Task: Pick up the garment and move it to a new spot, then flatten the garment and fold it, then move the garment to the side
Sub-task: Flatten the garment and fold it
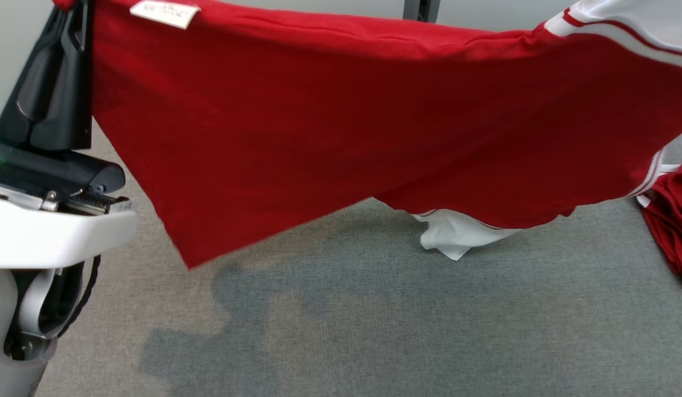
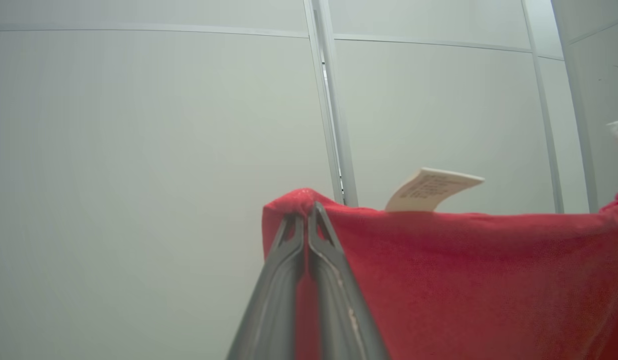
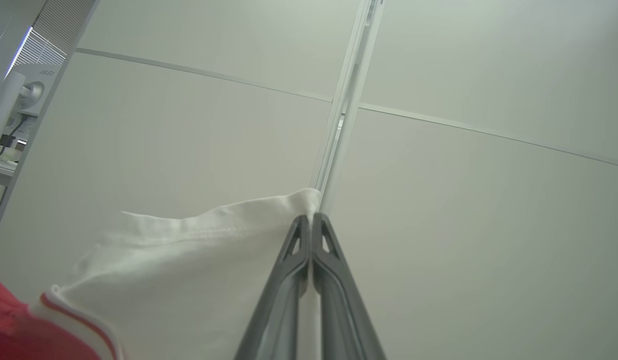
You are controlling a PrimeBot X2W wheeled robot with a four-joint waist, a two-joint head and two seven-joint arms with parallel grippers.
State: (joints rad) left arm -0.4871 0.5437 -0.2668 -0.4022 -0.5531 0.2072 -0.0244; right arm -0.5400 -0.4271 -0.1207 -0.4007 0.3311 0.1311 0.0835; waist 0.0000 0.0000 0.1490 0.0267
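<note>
The left end effector [image 2: 306, 216] is clenched on a corner of the red knit garment with white sleeves [image 1: 346, 138]. The right end effector [image 3: 311, 220] is clamped on the hem of a white sleeve [image 3: 189, 260]. The cloth hangs spread between them, and its lowest white fold [image 1: 457, 237] appears to brush the grey carpet-like surface [image 1: 374, 331]. This looks like the carrying step. Next it probably needs lowering at a fresh spot under even tension (a crumpled red heap [image 1: 672, 231] lies at the right). Pale wall panels [image 2: 139, 150] stand behind.
</note>
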